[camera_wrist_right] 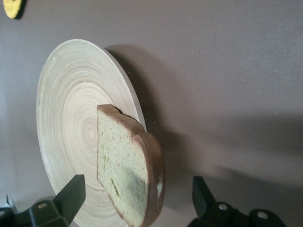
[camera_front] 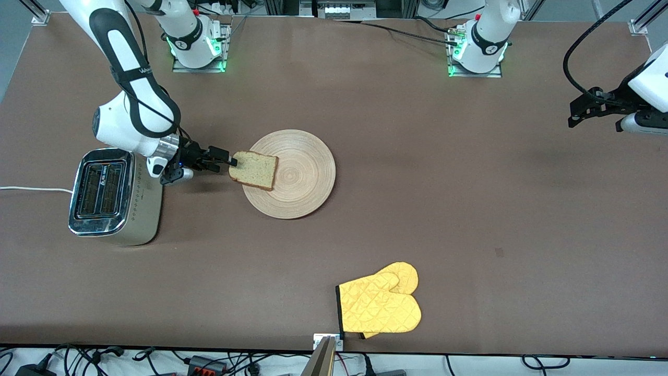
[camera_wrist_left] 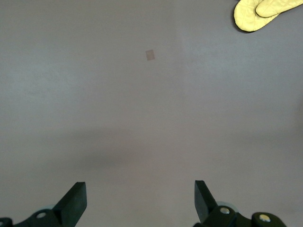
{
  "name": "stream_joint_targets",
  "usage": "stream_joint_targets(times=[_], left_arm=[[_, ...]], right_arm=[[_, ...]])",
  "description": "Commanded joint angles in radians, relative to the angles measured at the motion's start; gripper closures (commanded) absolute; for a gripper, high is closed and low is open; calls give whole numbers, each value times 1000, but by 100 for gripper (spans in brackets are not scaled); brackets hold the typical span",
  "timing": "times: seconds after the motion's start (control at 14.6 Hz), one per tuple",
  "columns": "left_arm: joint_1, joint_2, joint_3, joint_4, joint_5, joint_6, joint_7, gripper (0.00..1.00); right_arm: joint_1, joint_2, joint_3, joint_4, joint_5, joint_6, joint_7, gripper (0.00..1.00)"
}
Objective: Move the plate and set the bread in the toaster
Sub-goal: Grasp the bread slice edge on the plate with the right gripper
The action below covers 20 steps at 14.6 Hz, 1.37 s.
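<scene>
The pale wood plate [camera_front: 297, 180] lies mid-table. The bread [camera_front: 254, 169] rests tilted over the plate's rim on the toaster's side. In the right wrist view the bread [camera_wrist_right: 128, 165] stands in front of the plate [camera_wrist_right: 71, 118]. My right gripper [camera_front: 229, 159] is open at the bread's edge. Its fingers [camera_wrist_right: 71, 194] stand on either side of the slice with gaps showing. The toaster [camera_front: 112, 196] stands at the right arm's end of the table, slots up. My left gripper [camera_front: 579, 112] waits open and empty over the left arm's end, and its fingertips [camera_wrist_left: 75, 198] show bare table between them.
A yellow oven mitt [camera_front: 381, 305] lies near the table's front edge and also shows in the left wrist view [camera_wrist_left: 260, 14]. The toaster's white cord [camera_front: 31, 189] runs off toward the table's edge.
</scene>
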Motion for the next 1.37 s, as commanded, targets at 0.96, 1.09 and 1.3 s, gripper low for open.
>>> stream_joint_targets(times=[0.96,1.09,1.3], left_arm=[[5,6,11,19,3,-30,-47,0],[7,6,12,19,3,-30,-47,0],[7,6,12,19,3,-30,-47,0]], right_arm=[[6,34,5,-13,137,-12,-127,86],[6,34,5,-12,137,-12,-127,100],[5,34,5,-6,137,-12,-126,100]])
